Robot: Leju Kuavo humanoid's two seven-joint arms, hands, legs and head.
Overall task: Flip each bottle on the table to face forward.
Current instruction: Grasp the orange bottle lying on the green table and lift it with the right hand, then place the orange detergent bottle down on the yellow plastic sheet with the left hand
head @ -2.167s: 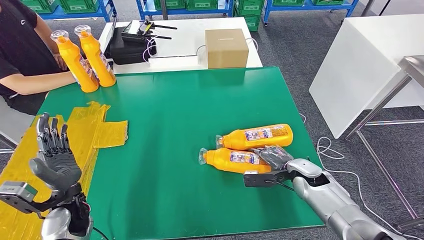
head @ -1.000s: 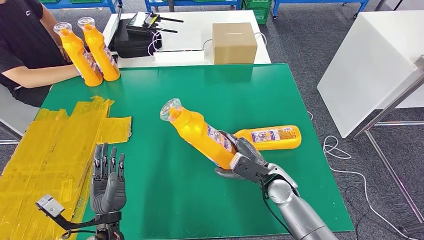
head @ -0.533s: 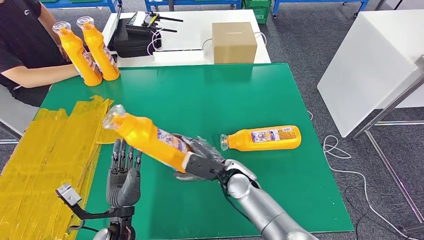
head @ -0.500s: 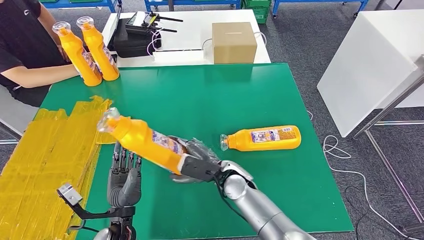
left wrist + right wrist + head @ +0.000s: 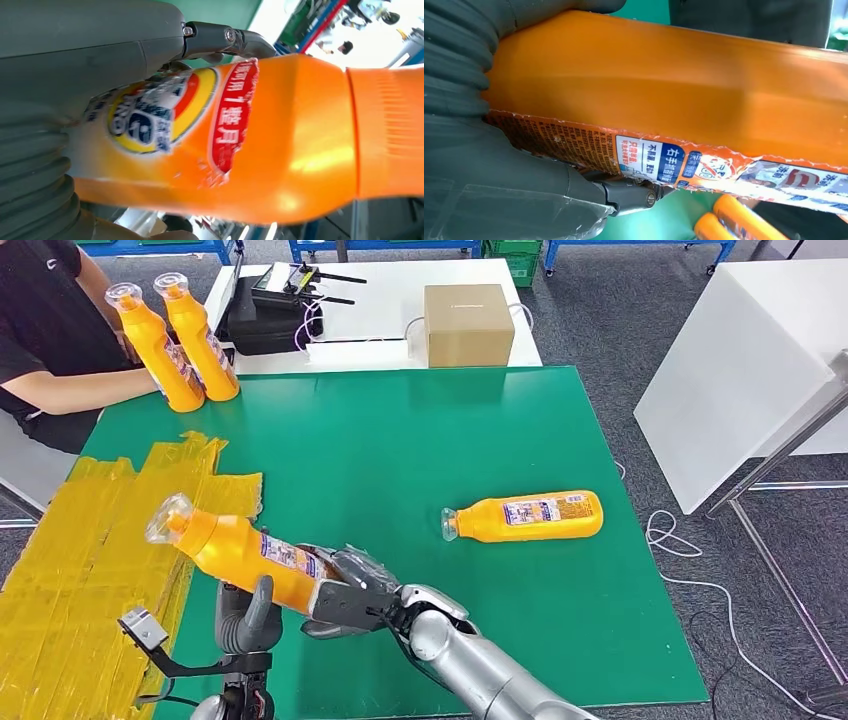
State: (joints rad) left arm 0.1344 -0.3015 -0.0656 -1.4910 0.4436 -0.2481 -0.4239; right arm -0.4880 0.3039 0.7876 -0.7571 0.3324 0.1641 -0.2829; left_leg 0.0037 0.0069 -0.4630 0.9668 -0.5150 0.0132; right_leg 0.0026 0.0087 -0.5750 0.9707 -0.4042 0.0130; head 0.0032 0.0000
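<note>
The right robot hand [image 5: 345,592] grips an orange bottle [image 5: 235,552], tilted above the tabletop [image 5: 400,450] at lower left. The left robot hand [image 5: 245,615] touches the bottle from below; whether it grips, I cannot tell. Another bottle [image 5: 525,516] lies at right.

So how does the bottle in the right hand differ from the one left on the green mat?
The held bottle is off the mat, gripped by the right hand and tilted, cap up-left over the yellow tape; the lying bottle rests flat on the green mat, untouched, cap pointing left. Both are orange with clear caps and labels.
</note>
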